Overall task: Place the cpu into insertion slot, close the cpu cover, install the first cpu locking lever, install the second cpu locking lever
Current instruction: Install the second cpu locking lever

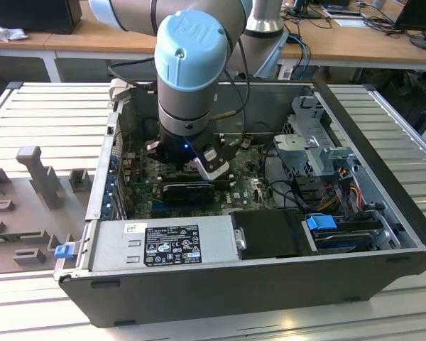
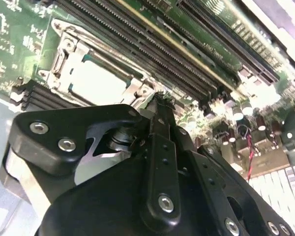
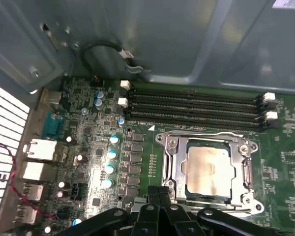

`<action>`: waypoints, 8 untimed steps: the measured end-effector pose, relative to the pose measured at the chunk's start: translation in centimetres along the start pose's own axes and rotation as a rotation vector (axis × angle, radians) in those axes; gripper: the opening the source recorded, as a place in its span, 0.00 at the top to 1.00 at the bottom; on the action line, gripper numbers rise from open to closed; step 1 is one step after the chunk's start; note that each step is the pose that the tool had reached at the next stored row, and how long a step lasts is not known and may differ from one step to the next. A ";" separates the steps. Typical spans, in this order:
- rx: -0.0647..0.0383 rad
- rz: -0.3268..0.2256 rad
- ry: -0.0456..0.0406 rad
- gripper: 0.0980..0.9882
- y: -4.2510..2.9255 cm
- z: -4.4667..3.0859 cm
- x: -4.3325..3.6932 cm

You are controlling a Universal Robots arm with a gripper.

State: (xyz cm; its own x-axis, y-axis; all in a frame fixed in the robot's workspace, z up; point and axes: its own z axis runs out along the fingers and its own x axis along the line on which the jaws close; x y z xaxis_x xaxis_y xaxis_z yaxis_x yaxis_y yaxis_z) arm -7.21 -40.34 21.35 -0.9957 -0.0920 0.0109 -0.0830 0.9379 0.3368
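The cpu (image 3: 209, 169), a flat square chip with a dull silver top, lies in the insertion slot (image 3: 249, 204) on the green board. The cpu cover (image 3: 173, 162), a silver frame with a cut-out centre, lies flat over the chip's edges. Both wrist views show them; in the second wrist view the cpu (image 2: 96, 81) gleams inside the cover (image 2: 64, 59). My gripper (image 3: 160, 192) is shut, its black fingertips pressed together just beside the socket's edge, with nothing visible between them. It appears as a dark linkage (image 2: 160, 101), and in the exterior view the gripper (image 1: 199, 160) reaches down into the open computer case.
Long black memory slots (image 3: 191, 105) run beside the socket. Blue-topped capacitors (image 3: 108, 169) and rear ports (image 3: 37, 150) flank it, under the grey case wall (image 3: 187, 44). A black fan card (image 1: 188, 192), the power supply (image 1: 163, 245) and a drive cage (image 1: 312, 149) crowd the case.
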 end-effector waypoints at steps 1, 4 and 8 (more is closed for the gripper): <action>0.000 0.000 0.0000 0.99 0.06 -0.17 0.00; 0.000 0.000 0.0000 0.99 0.44 -1.23 0.02; 0.000 0.000 -0.0001 0.99 0.54 -1.51 0.02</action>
